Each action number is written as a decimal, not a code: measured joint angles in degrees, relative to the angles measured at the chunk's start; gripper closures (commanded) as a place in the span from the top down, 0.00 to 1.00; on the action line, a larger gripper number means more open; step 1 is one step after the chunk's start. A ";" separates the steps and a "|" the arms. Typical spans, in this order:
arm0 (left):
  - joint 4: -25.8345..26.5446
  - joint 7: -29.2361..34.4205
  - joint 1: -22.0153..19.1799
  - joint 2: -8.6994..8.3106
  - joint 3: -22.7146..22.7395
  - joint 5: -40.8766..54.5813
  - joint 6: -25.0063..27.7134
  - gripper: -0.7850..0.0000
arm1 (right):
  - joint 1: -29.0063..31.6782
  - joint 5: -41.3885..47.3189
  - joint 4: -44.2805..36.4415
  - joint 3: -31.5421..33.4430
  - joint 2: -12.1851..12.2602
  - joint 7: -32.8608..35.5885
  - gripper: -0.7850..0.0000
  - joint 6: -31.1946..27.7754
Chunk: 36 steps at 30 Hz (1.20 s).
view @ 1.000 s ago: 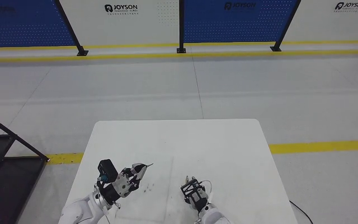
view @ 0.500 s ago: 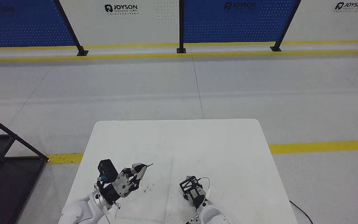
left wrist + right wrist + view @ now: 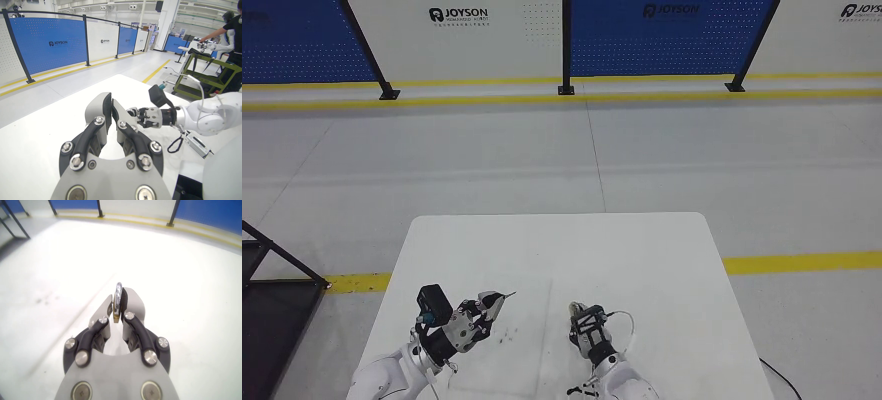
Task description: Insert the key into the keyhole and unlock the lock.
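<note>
Lock (image 3: pixel 117 303) is pinched edge-on in the right tool (image 3: pixel 120 296), with the chrome shackle pointed out past the fingertips and the brass body tucked back toward the palm, over the near part of the table (image 3: pixel 642 250). The left tool (image 3: pixel 111 98) is pressed together, and a thin sliver, judged to be the key (image 3: pixel 505 295), is seen poking from it rightward and slightly far. The lock is carried right of that tip, apart from it. The keyhole is hidden, so the brass end must likely be turned toward the key.
</note>
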<state>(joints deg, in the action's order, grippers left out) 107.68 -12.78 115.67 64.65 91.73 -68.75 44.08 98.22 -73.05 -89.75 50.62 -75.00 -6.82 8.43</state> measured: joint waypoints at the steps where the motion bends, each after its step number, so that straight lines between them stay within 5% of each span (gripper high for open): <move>1: 0.00 0.00 -0.03 0.01 -0.02 0.03 -0.04 0.00 | 0.26 1.98 -0.62 1.04 0.18 -1.55 0.00 -2.15; 9: -2.17 -2.86 -3.02 0.29 -3.75 4.61 1.76 0.00 | 1.71 16.69 -0.58 7.93 1.59 -20.02 0.00 -28.61; 16: -8.73 -9.09 -6.98 0.64 -7.97 9.48 8.72 0.00 | -0.81 15.26 2.69 8.42 2.06 -27.83 0.00 -43.71; 29: -9.44 -9.09 -7.37 0.63 -8.31 9.90 9.73 0.00 | -1.13 14.63 3.06 8.52 2.14 -27.10 0.00 -44.97; 36: -10.76 -5.93 -8.61 0.84 -12.63 18.77 13.25 0.00 | -4.80 24.39 5.18 5.06 1.09 -26.42 0.00 -52.98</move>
<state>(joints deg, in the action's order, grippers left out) 96.92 -18.71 107.06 65.49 79.10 -49.99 57.32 93.43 -48.65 -84.57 55.68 -73.91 -33.25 -44.55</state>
